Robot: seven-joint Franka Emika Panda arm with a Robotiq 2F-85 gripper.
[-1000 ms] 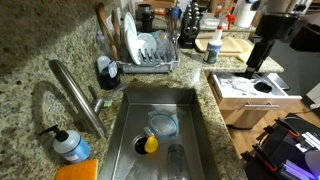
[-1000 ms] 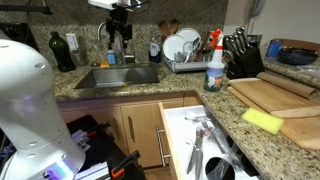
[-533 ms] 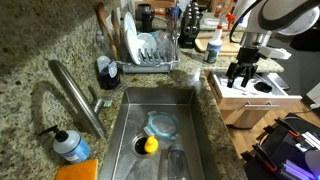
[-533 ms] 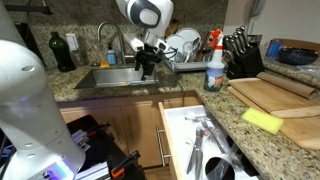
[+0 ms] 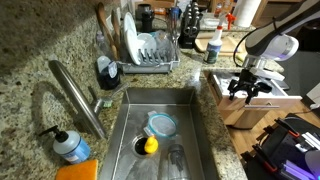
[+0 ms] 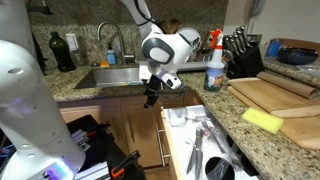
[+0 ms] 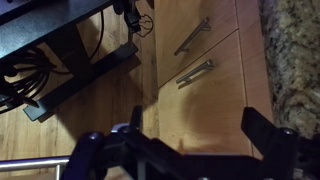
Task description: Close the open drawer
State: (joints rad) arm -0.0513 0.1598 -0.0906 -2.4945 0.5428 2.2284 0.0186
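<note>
the pincer (image 5: 247, 91), jaws spread wide, hangs by the pulled-out drawer (image 5: 255, 113) front.

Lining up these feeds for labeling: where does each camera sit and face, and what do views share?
An exterior view: high over the counter, looking down on sink and open drawer; arm and end effector at right.
An exterior view: at counter height, looking along the open drawer toward the sink; white arm link at left, end effector centre.
Wrist view: on the wrist, looking down at cabinet doors and floor; end effector fingers at bottom.
Shared: both exterior views show sink, open drawer, end effector.
</note>
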